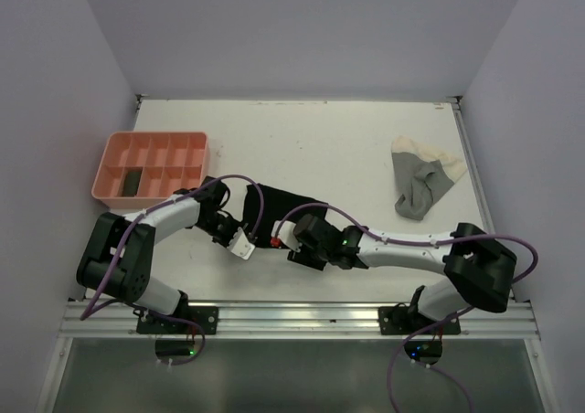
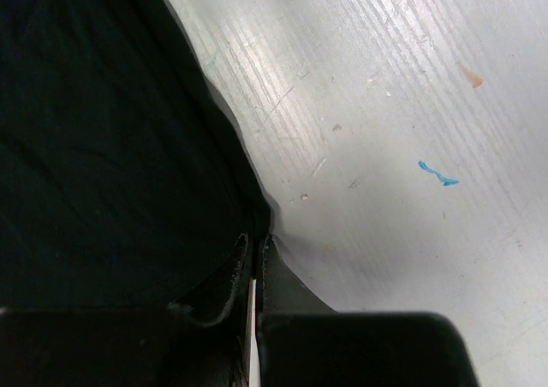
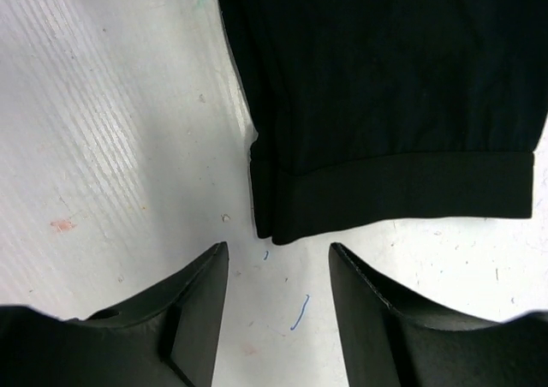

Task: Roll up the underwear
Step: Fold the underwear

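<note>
A black underwear (image 1: 277, 208) lies flat on the white table near the front middle. My left gripper (image 1: 245, 227) is at its left edge; in the left wrist view its jaws (image 2: 257, 254) are pressed together on the edge of the black cloth (image 2: 103, 147). My right gripper (image 1: 292, 241) is open at the cloth's near edge; in the right wrist view its fingers (image 3: 278, 258) straddle bare table just short of the folded hem corner of the black underwear (image 3: 385, 104). A cream and grey underwear (image 1: 423, 181) lies crumpled at the right.
A pink compartment tray (image 1: 152, 144) stands at the left rear, with one small black roll (image 1: 132, 181) in a front compartment. White walls close in the table on the left, right and back. Purple cables loop over both arms.
</note>
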`<control>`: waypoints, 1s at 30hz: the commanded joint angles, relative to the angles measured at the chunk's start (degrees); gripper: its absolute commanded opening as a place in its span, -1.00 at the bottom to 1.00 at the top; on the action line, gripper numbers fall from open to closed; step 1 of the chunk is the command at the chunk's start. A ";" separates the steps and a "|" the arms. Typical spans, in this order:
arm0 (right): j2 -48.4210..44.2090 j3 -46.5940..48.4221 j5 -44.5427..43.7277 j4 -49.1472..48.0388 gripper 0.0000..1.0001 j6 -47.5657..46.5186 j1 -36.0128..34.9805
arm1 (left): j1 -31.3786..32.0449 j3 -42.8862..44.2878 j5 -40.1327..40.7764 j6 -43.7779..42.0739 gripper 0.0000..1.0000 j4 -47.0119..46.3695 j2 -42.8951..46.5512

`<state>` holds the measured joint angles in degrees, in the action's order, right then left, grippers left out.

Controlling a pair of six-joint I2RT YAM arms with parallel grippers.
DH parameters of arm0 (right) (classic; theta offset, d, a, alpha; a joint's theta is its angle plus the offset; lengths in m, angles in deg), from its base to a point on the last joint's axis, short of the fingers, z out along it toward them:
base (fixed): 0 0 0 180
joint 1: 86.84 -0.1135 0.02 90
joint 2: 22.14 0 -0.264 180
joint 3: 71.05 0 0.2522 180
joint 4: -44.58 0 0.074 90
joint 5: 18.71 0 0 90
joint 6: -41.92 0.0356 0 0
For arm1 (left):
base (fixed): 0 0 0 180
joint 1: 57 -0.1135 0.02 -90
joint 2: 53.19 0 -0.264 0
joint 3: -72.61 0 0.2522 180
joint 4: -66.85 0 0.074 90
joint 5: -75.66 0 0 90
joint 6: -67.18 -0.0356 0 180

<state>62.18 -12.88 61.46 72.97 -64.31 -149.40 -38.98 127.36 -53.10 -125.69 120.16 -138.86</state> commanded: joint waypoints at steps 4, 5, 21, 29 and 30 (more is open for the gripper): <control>5.15 2.53 1.47 -2.41 0.00 -0.29 0.25 | -0.53 1.28 -0.61 -1.02 -1.00 3.25 0.33; 6.46 2.62 1.65 -3.03 -0.01 -0.47 0.25 | -0.53 1.28 -0.61 -0.93 -1.00 3.25 0.33; 9.12 5.26 2.44 2.59 -1.00 -1.70 1.66 | -1.67 2.07 -0.61 -2.68 -1.00 5.79 1.29; 1.21 6.57 10.17 6.28 -1.00 1.28 2.53 | -2.46 8.65 -4.56 -1.55 -1.00 13.62 1.21; 1.38 7.10 12.53 6.63 -1.00 1.37 3.06 | -2.46 9.36 -4.91 -1.37 -1.00 14.93 0.94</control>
<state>65.41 -7.88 68.37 76.73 -64.60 -147.22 -40.69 132.98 -53.85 -126.96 129.29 -138.73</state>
